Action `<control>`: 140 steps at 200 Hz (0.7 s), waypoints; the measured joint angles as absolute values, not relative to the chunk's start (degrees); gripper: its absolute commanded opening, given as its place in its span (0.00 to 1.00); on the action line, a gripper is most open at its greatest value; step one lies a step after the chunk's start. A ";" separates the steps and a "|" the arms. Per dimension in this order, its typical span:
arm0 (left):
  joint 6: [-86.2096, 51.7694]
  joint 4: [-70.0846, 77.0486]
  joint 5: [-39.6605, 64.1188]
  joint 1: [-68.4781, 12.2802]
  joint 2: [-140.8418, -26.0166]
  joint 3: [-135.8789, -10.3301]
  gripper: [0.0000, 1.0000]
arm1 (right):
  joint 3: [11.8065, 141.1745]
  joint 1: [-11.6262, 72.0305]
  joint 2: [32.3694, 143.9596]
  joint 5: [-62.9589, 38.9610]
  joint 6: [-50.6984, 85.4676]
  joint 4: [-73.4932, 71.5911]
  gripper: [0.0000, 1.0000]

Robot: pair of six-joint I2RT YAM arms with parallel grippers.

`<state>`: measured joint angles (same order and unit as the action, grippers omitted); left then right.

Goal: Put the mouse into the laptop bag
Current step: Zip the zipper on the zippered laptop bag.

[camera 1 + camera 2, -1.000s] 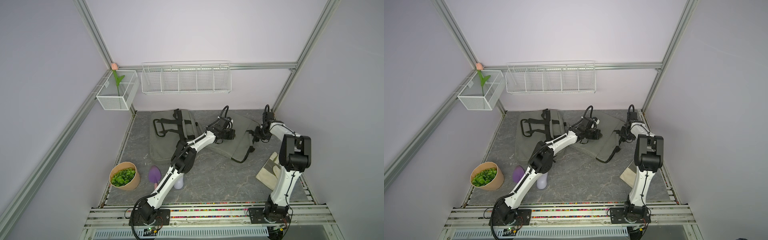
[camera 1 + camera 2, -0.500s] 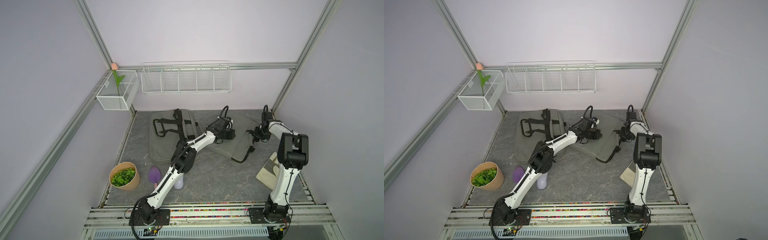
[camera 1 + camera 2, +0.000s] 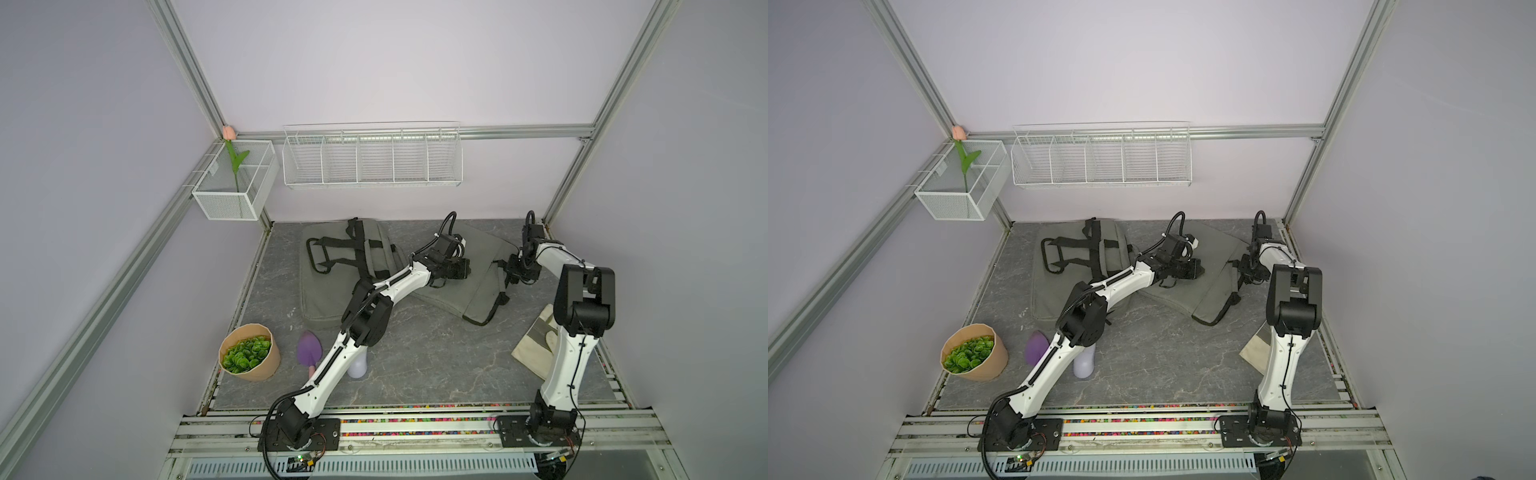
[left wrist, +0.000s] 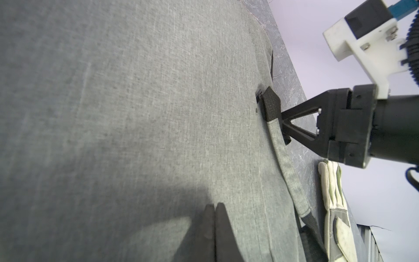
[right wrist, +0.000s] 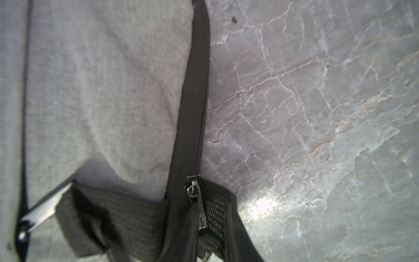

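Two grey laptop bags lie at the back of the table: one with black straps (image 3: 332, 270) and one further right (image 3: 469, 286) (image 3: 1200, 291). My left gripper (image 3: 467, 268) (image 3: 1200, 268) (image 4: 214, 205) is shut and empty, its tips resting on the right bag's fabric (image 4: 136, 113). My right gripper (image 3: 509, 272) (image 3: 1241, 272) (image 5: 204, 249) sits at that bag's edge by a black webbing loop (image 4: 271, 108). The zipper pull (image 5: 195, 192) lies between its fingers, which are slightly open. A pale rounded object (image 3: 358, 368), possibly the mouse, shows partly under my left arm.
A purple trowel (image 3: 309, 349) and a potted green plant (image 3: 249, 353) stand at the front left. A work glove (image 3: 536, 345) lies beside the right arm's base. A wire basket (image 3: 372, 160) and a mesh box with a tulip (image 3: 235, 183) hang on the walls.
The right arm's elbow has shifted slightly left. The left arm and both bags have not visibly moved.
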<state>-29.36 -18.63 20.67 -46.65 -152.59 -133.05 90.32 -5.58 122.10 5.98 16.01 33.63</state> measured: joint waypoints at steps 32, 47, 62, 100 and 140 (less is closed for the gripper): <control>-29.47 -18.61 20.84 -46.61 -152.59 -133.05 0.00 | 90.32 -5.34 122.10 6.02 16.01 33.63 0.22; -29.47 -18.59 20.84 -46.61 -152.59 -133.05 0.00 | 90.32 -5.19 121.93 6.02 16.01 33.63 0.21; -29.50 -18.52 20.84 -46.61 -152.59 -132.97 0.00 | 90.21 -5.04 121.51 6.02 16.01 33.65 0.19; -29.69 -17.76 20.95 -46.57 -152.35 -132.18 0.00 | 89.97 -4.54 121.10 6.22 16.01 33.71 0.19; -29.69 -17.41 20.97 -46.57 -152.24 -131.87 0.00 | 89.71 -4.45 121.21 6.68 16.01 34.30 0.19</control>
